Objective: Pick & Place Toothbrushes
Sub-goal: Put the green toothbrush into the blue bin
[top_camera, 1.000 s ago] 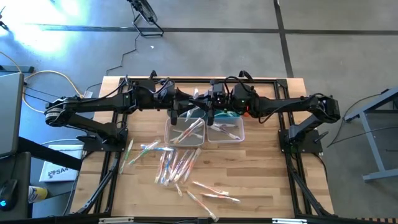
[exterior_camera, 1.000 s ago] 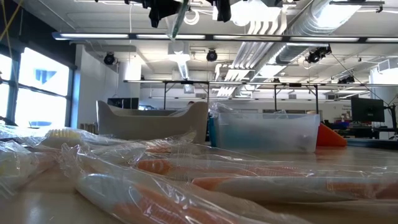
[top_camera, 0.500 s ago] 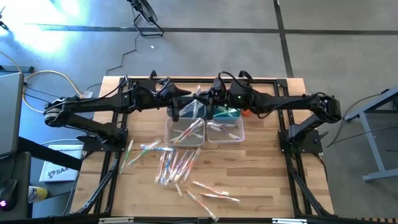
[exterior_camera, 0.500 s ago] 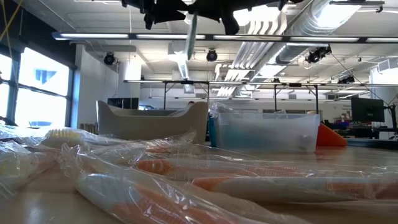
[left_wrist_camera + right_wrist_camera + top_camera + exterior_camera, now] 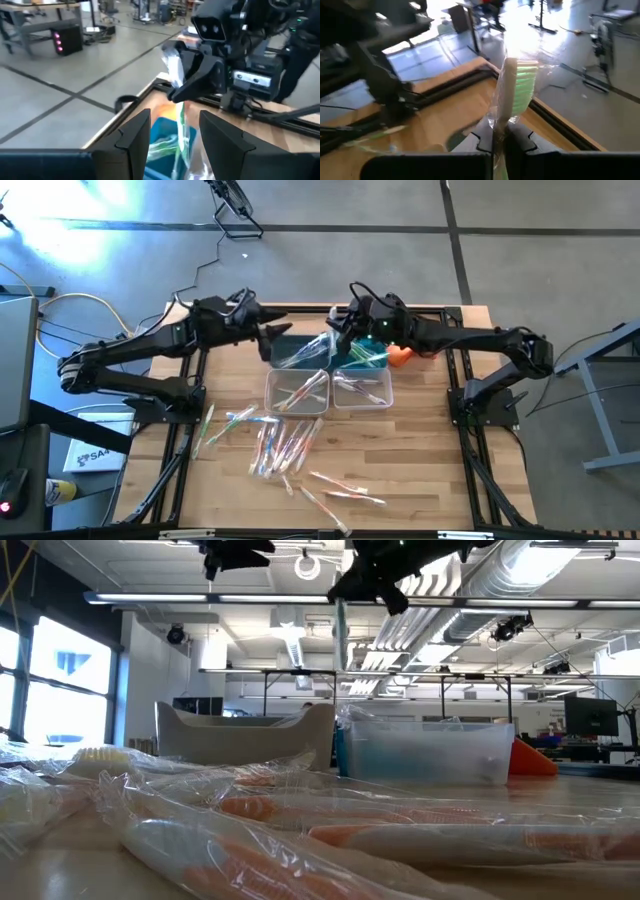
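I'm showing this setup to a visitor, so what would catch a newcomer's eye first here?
First, the right gripper raised above the table's far side, shut on a wrapped green toothbrush. The left gripper faces it, fingers apart and empty. Nearer the front, a heap of wrapped toothbrushes lies on the wooden table, beside two clear bins.

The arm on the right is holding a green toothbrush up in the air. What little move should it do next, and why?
Probably lower it toward the blue bin. The right gripper is shut on the green toothbrush, hanging high above the bins, and the open left gripper has let go, so nothing else holds it.
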